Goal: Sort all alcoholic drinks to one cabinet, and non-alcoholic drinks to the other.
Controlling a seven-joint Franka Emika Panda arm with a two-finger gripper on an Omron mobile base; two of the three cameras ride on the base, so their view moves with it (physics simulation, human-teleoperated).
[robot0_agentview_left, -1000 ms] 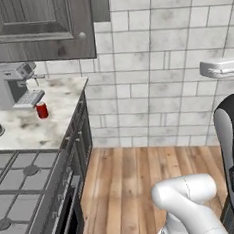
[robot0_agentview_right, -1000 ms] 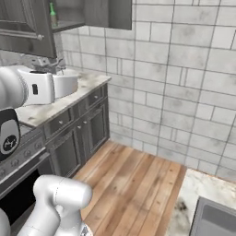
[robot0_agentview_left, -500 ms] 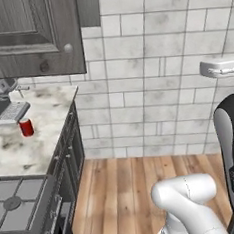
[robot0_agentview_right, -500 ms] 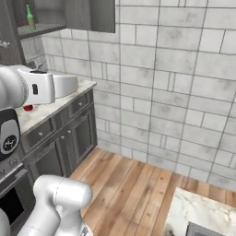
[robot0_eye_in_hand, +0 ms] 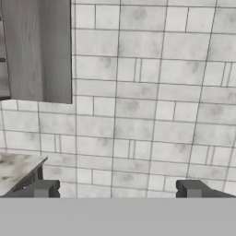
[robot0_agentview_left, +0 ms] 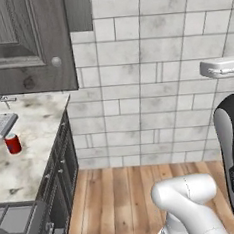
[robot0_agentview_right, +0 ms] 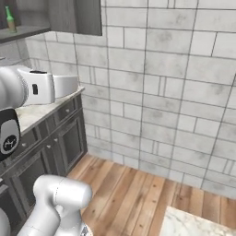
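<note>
Short red soda can on mottled marble counter.

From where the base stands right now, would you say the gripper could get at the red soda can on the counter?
Probably not yet. The red soda can stands on the marble counter far to the left, while the open gripper faces the tiled wall, well apart from it. Nothing blocks the can; the arm would likely need to swing left.

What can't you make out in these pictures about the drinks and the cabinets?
- Green bottle, right base view: small, on the open cabinet shelf at the top left; label unreadable, shelf cut by the edge.
- Red soda can, left base view: too small to read.
- Closed cabinet door, left base view: hides what is inside.
- Other drinks: cannot tell where they are.
</note>
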